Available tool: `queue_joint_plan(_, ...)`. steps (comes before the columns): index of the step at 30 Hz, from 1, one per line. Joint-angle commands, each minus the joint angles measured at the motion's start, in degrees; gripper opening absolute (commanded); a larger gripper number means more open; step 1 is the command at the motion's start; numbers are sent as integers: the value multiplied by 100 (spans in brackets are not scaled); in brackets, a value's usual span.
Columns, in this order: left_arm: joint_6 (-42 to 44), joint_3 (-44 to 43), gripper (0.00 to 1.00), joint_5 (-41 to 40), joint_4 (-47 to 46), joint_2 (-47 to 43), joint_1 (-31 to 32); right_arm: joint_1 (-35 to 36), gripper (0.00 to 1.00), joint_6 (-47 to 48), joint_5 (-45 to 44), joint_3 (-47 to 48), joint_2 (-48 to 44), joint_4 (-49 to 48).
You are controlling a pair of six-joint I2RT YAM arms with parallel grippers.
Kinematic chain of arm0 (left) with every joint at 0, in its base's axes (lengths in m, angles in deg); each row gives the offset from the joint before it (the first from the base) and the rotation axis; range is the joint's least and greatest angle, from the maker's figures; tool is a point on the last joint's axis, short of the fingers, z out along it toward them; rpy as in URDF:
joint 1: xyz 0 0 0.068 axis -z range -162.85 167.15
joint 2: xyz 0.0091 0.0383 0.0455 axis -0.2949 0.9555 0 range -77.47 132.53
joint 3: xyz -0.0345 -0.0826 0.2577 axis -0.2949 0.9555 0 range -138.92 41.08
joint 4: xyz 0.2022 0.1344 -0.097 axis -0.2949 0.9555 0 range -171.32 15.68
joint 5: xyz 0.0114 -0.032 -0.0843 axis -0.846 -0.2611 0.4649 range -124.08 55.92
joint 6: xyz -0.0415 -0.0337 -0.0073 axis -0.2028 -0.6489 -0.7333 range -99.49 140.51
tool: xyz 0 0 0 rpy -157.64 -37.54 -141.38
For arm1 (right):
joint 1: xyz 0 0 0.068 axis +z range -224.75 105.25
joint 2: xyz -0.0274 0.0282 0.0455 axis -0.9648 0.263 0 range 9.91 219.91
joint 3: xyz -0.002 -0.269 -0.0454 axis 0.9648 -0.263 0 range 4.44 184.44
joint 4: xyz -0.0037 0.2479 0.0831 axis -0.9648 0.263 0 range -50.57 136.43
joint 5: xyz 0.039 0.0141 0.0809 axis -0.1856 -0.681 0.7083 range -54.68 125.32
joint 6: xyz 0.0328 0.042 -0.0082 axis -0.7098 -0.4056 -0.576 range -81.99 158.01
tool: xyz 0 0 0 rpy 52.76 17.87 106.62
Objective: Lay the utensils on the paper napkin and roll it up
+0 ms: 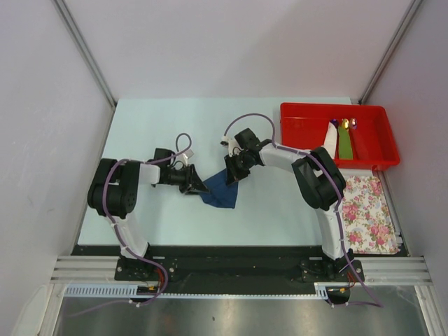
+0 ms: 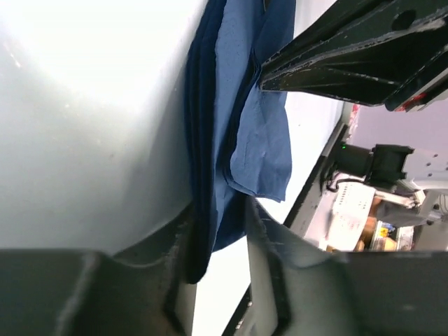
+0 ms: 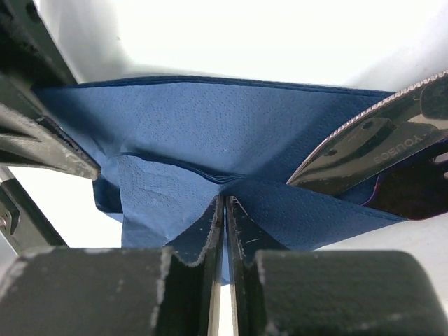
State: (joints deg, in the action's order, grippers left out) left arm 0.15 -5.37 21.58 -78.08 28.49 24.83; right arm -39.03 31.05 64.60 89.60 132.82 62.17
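Observation:
The dark navy paper napkin [image 1: 221, 192] lies partly folded at mid-table between my two grippers. My right gripper [image 3: 225, 199] is shut, pinching a raised fold of the napkin [image 3: 210, 126]. A dark grey knife [image 3: 371, 143] with a serrated edge lies on the napkin behind that pinch, partly under the paper. My left gripper [image 2: 218, 210] sits at the napkin's left edge with its jaws apart, and the folded edge of the napkin [image 2: 238, 105] runs between them. In the top view the left gripper [image 1: 196, 183] and right gripper [image 1: 232, 175] are close together over the napkin, and the knife is hidden.
A red tray [image 1: 336, 106] at the back right holds a green piece [image 1: 345, 143], a white piece and small gold spoon heads. A pink-flowered white cloth [image 1: 369, 210] lies at the right edge, in front of the tray.

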Motion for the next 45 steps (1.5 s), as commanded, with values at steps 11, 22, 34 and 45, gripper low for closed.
queue_joint_plan(11, -1110, 23, 12, 51, -983, -734, 778, 163, 8, 63, -546, -123, 620, 108)
queue_joint_plan(22, -1646, 14, 12, -415, -1704, 171, 1447, 145, 8, 19, -564, -140, 585, 125)
queue_joint_plan(34, -1401, -144, 0, -1022, -1036, 690, 1359, -83, 16, -332, 209, 88, 93, 196)
queue_joint_plan(45, -1339, -232, 0, -969, -1072, 628, 1367, -593, 18, -1000, 1150, -44, -418, -68)
